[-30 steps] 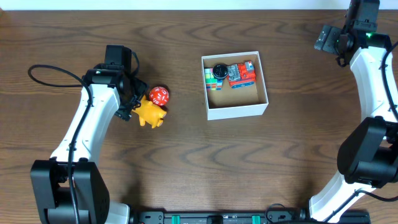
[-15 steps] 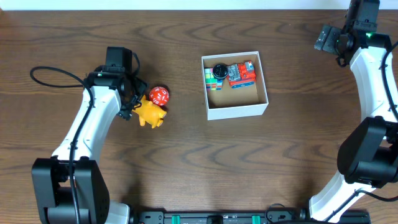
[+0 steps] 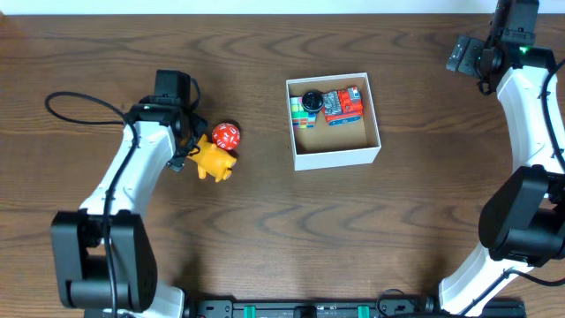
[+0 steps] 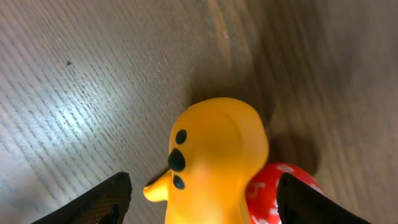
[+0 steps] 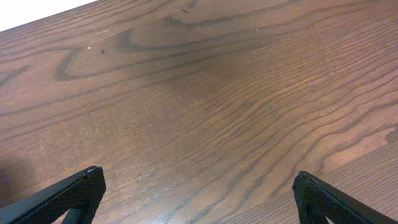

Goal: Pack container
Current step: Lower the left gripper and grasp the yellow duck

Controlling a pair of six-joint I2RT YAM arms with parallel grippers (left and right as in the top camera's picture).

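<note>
The container [image 3: 337,156] is a white square box with a brown inside, at the table's middle. It holds a multicoloured cube [image 3: 298,113], a black round toy [image 3: 312,100] and a red toy [image 3: 342,104]. A yellow animal toy [image 3: 213,159] lies left of it, touching a red ball with white marks [image 3: 226,136]. My left gripper [image 3: 190,148] is open, its jaws either side of the animal [image 4: 217,162], with the red ball [image 4: 280,193] just inside the right finger [image 4: 311,200]. My right gripper [image 3: 461,55] is open and empty at the far right, over bare wood [image 5: 199,199].
A black cable [image 3: 75,104] loops above the table left of the left arm. The table's far edge runs along the top of the overhead view, close to the right gripper.
My left arm has shifted slightly right and away, closing in on the animal. The animal, ball, container and right arm have not moved.
</note>
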